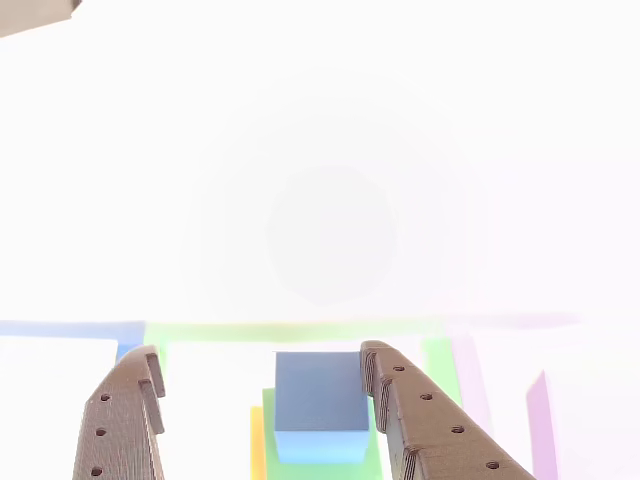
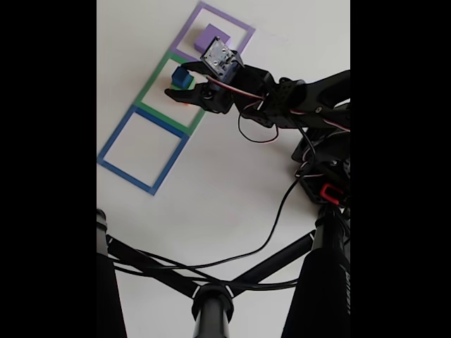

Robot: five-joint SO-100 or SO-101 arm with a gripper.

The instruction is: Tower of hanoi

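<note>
In the other view a small blue cube [image 1: 320, 405] sits on top of a green cube [image 1: 269, 430]. An orange cube [image 1: 257, 445] shows as a strip under them at the left. My gripper [image 1: 261, 352] is open, with one brown finger [image 1: 125, 420] well to the left of the blue cube and the other finger [image 1: 420, 415] close by its right side. In the fixed view the gripper [image 2: 180, 79] straddles the blue cube [image 2: 182, 77] inside the green outline. A pale-purple block [image 2: 210, 36] lies in the purple outline.
Three flat square outlines lie in a diagonal row on the white table: blue [image 2: 143, 149], green [image 2: 156, 79] and purple [image 2: 244, 27]. The arm [image 2: 303, 102] reaches in from the right with loose cables. A black stand [image 2: 211, 299] crosses the near foreground.
</note>
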